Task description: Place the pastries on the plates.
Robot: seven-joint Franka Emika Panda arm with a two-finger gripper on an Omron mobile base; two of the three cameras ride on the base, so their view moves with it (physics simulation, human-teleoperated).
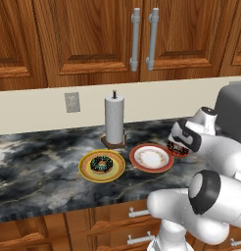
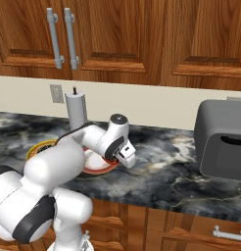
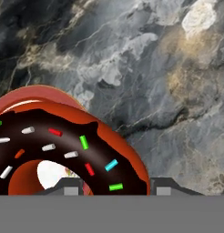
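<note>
The dark-sided donut (image 1: 101, 164) already lies on the yellow-rimmed plate (image 1: 85, 171). The red-orange-rimmed plate (image 1: 164, 165) is bare. At its right edge the gripper (image 1: 177, 148) grips the reddish-orange-sided donut (image 3: 63, 145), not yet released.

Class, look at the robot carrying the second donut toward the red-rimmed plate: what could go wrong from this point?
1. The reddish-orange-sided donut sits off-centre at the gripper, so it may slip out.
2. It hangs over the red-rimmed plate edge; released here, it might land on the marble counter.
</note>
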